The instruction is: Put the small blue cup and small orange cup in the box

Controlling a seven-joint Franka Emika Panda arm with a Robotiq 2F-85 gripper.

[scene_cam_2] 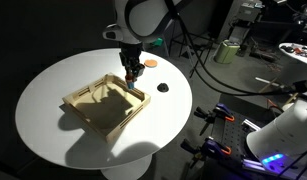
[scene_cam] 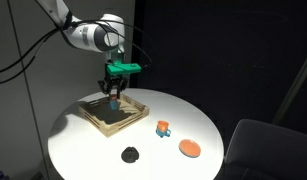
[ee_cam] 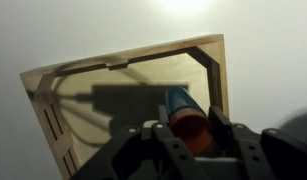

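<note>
My gripper (scene_cam: 113, 95) is shut on the small blue cup (ee_cam: 177, 101), which is reddish on its upper part and blue on its lower part. It holds the cup over the far side of the shallow wooden box (scene_cam: 94, 113), well above the box floor. In the wrist view the fingers (ee_cam: 183, 128) clamp the cup on both sides, with the box rim (ee_cam: 123, 60) beyond. The small orange cup (scene_cam: 163, 128) stands on the white round table to the right of the box. In an exterior view the gripper (scene_cam_2: 131, 72) hangs over the box (scene_cam_2: 78, 97).
A flat orange disc (scene_cam: 190, 148) and a small black object (scene_cam: 130, 154) lie on the round white table (scene_cam: 73, 145) near its front edge. They also show in an exterior view as the disc (scene_cam_2: 148, 63) and black object (scene_cam_2: 162, 87). A dark chair (scene_cam: 263, 145) stands beside the table.
</note>
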